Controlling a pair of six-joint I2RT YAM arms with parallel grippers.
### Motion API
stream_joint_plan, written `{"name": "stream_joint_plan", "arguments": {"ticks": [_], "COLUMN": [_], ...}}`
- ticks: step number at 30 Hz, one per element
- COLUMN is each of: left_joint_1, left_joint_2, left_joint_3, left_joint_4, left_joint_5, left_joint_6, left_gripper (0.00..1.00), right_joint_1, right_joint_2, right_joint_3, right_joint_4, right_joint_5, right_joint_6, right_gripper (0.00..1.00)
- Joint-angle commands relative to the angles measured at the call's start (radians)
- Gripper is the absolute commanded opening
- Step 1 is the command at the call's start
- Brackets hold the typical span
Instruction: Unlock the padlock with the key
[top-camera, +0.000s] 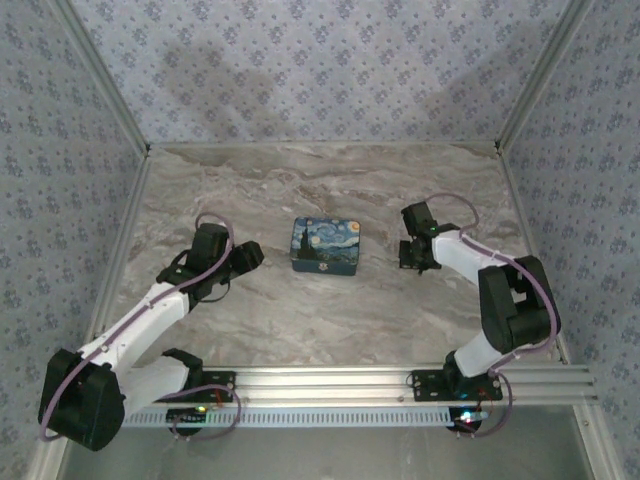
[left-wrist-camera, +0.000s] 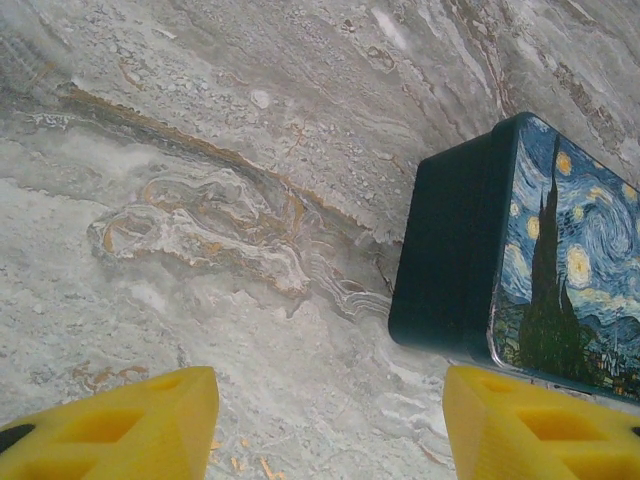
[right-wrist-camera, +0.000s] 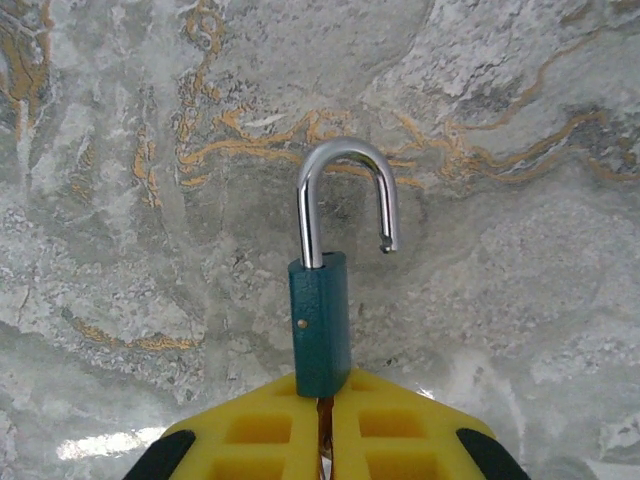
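Note:
The padlock (right-wrist-camera: 321, 325) is a small teal-blue block. Its silvery shackle (right-wrist-camera: 345, 195) is sprung open, with one end free of the body. It sticks out from the tips of my right gripper (right-wrist-camera: 323, 398), which is shut on the brass key (right-wrist-camera: 323, 420) seated in the padlock's underside. In the top view the right gripper (top-camera: 415, 260) hangs over the table right of centre. My left gripper (left-wrist-camera: 330, 400) is open, its yellow fingers (left-wrist-camera: 150, 420) wide apart over bare marble. In the top view the left gripper (top-camera: 245, 256) sits left of the painted box.
A blue-and-yellow swirly-painted box (top-camera: 325, 247) lies at the table's middle, between the two grippers. In the left wrist view the box (left-wrist-camera: 470, 250) is just ahead of the right finger. Patterned walls (top-camera: 320, 70) enclose the marble table (top-camera: 330, 320) on three sides.

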Motion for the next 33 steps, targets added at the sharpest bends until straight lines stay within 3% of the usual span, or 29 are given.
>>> {"name": "stream_joint_plan", "arguments": {"ticks": [1,5,10,15,17,18,19,20,24,27,30,33], "left_joint_1": [0.006,0.008,0.011,0.02,0.027,0.032,0.039,0.046,0.087,0.119,0.131,0.166], "left_joint_2": [-0.015,-0.02,-0.021,-0.023,-0.021,-0.02,-0.019,-0.015,-0.004,0.008,0.005,-0.003], "left_joint_3": [-0.003,-0.005,-0.003,0.007,0.015,0.022,0.029,0.036,0.09,0.122,0.109,0.064], "left_joint_4": [-0.015,-0.018,-0.021,-0.028,-0.037,-0.045,-0.052,-0.06,-0.112,-0.119,-0.049,0.063], "left_joint_5": [-0.018,-0.02,-0.023,-0.024,-0.03,-0.036,-0.044,-0.052,-0.131,-0.247,-0.392,-0.44], "left_joint_6": [0.02,0.021,0.025,0.03,0.037,0.043,0.051,0.059,0.111,0.184,0.339,0.473], "left_gripper": [0.61,0.61,0.61,0.62,0.66,0.69,0.72,0.98,1.0,1.0,1.0,1.0], "right_joint_1": [-0.01,-0.012,-0.012,-0.012,-0.014,-0.014,-0.015,-0.018,-0.023,-0.024,-0.033,-0.038], "right_joint_2": [0.008,0.003,-0.03,-0.074,-0.101,-0.115,-0.13,-0.141,-0.186,-0.245,-0.361,-0.446], "right_joint_3": [0.036,0.053,0.063,0.077,0.08,0.077,0.077,0.075,0.071,0.041,-0.083,-0.243], "right_joint_4": [-0.016,-0.031,-0.054,-0.083,-0.089,-0.083,-0.08,-0.074,-0.055,0.0,0.204,0.491], "right_joint_5": [-0.025,-0.03,-0.027,-0.015,-0.013,-0.004,0.013,0.026,0.135,0.3,0.377,0.459], "right_joint_6": [0.01,0.004,0.003,0.003,0.005,0.005,0.007,0.008,0.016,0.032,-0.036,-0.209], "right_gripper": [0.12,0.14,0.37,0.47,0.54,0.95,1.0,1.0,1.0,1.0,1.0,1.0]}}
